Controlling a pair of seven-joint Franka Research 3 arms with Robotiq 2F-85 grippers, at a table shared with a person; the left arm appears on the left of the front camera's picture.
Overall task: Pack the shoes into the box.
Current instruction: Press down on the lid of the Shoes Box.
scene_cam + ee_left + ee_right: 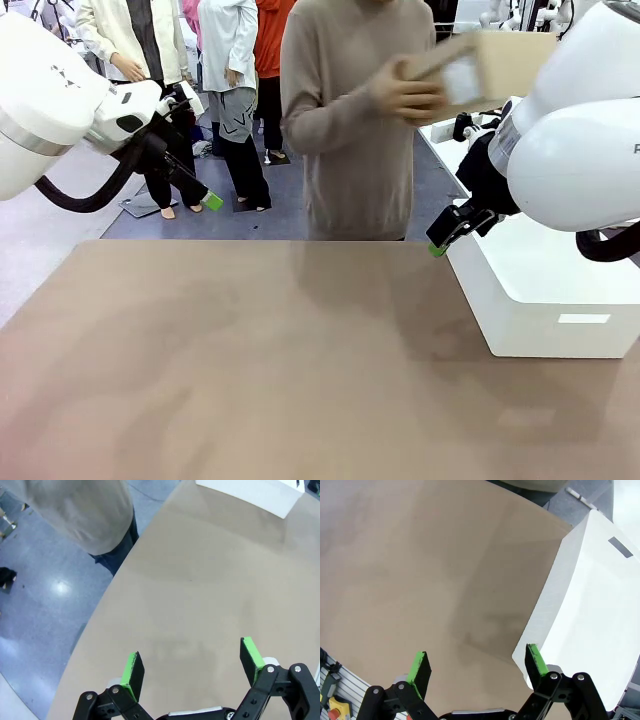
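A person at the far side of the table holds the brown cardboard box (490, 65) up at chest height in both hands; it is blurred. The shoes are out of view. My left gripper (205, 195) hangs raised above the table's far left edge, and in the left wrist view it (192, 667) stands open over bare tabletop with nothing between its green pads. My right gripper (445, 235) hovers at the far right beside the white bin, and in the right wrist view it (477, 665) is open and empty.
A large white rectangular bin (545, 285) sits on the right side of the brown table (250, 360); it also appears in the wrist views (590, 600) (250, 492). Other people stand on the floor behind the table.
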